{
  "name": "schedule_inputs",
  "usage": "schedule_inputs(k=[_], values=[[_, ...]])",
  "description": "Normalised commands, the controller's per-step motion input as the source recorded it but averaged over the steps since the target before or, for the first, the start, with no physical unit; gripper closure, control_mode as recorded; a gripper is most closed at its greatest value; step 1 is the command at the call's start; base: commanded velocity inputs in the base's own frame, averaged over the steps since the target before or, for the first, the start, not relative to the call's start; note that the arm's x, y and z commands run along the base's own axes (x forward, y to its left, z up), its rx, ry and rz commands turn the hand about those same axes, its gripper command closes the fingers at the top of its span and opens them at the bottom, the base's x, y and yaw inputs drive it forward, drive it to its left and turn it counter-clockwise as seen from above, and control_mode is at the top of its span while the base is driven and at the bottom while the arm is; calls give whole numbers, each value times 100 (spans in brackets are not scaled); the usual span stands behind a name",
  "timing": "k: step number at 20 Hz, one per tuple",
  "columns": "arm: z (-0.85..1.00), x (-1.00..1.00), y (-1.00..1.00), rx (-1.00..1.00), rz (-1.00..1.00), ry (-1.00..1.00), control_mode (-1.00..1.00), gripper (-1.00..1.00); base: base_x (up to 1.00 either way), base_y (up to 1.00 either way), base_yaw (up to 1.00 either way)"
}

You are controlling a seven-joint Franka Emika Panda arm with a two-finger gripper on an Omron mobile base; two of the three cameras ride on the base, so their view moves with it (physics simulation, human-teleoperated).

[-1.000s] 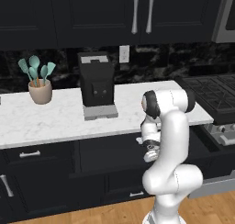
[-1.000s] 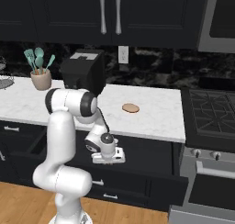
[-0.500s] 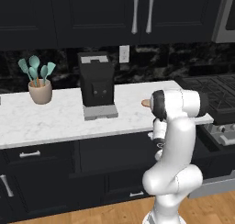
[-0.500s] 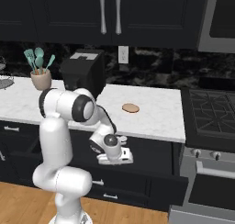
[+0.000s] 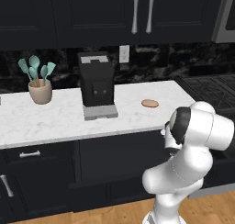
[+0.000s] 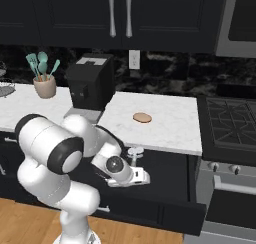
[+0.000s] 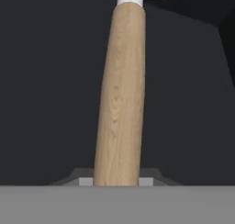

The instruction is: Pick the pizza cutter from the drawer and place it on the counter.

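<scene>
My gripper (image 7: 117, 182) is shut on the pizza cutter (image 7: 120, 94), gripping the tan wooden handle at its near end. The handle runs away from the fingers to a white neck and silvery wheel at the top edge of the hand view. In the right base view the gripper (image 6: 135, 164) holds the pizza cutter (image 6: 134, 152) wheel-up. It hangs over the open black drawer (image 6: 172, 185), just below the front edge of the white marble counter (image 6: 165, 130). In the left base view my own arm hides the hand.
A flat brown disc (image 6: 142, 118) (image 5: 149, 103) lies on the counter near its right end. A black coffee machine (image 5: 97, 85) and a pot of teal utensils (image 5: 39, 83) stand further left. The stove (image 6: 230, 123) adjoins the counter on the right.
The arm's elbow has swung right and lower. The hand has stayed over the open drawer, shut on the cutter, shifting only slightly.
</scene>
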Motion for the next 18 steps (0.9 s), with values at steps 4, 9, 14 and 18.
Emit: schedule_inputs(k=[4,9,14,18], values=[[100,-1,-54,1,-7,16,-100,100,0,0,0],[100,-1,-64,4,-9,20,-100,100,0,0,0],[100,-14,-77,8,-8,24,-100,100,0,0,0],[100,-17,-68,8,-6,23,-100,100,0,0,0]])
